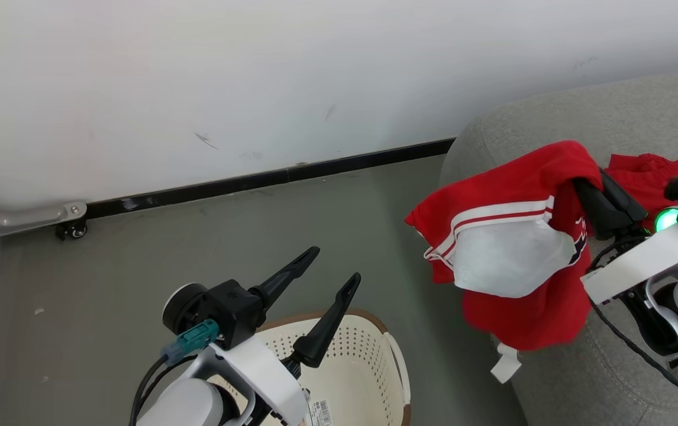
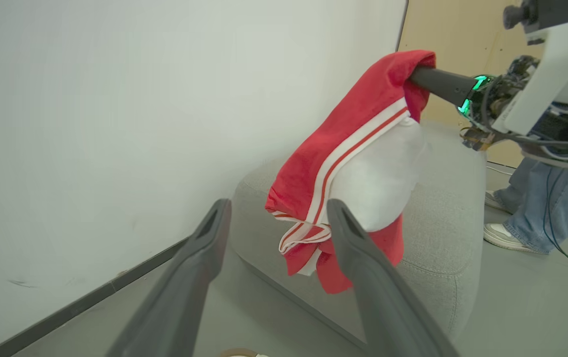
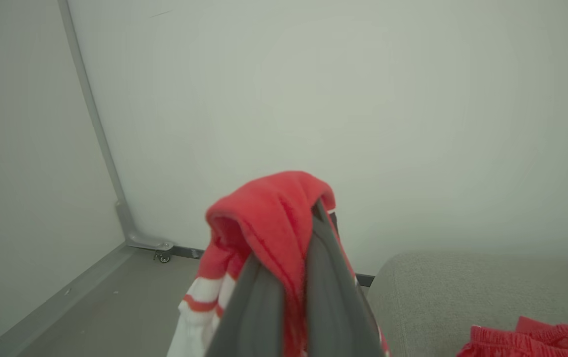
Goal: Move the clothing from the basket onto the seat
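Grey floor (image 1: 197, 248) runs beside the seat (image 1: 611, 118) — above the seat's rounded end the raised right gripper (image 1: 580, 182) pinches the clothing (image 1: 510, 236) in its fingers; left gripper (image 1: 335, 264), off the seat, has fingers spread wide.

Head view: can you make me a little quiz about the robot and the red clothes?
1. True or false: the left gripper is open.
2. What holds the jersey? A) right gripper B) left gripper C) both
3. Fill the gap: another red garment lies on the ___.

Key: 1 true; 2 A; 3 sofa.
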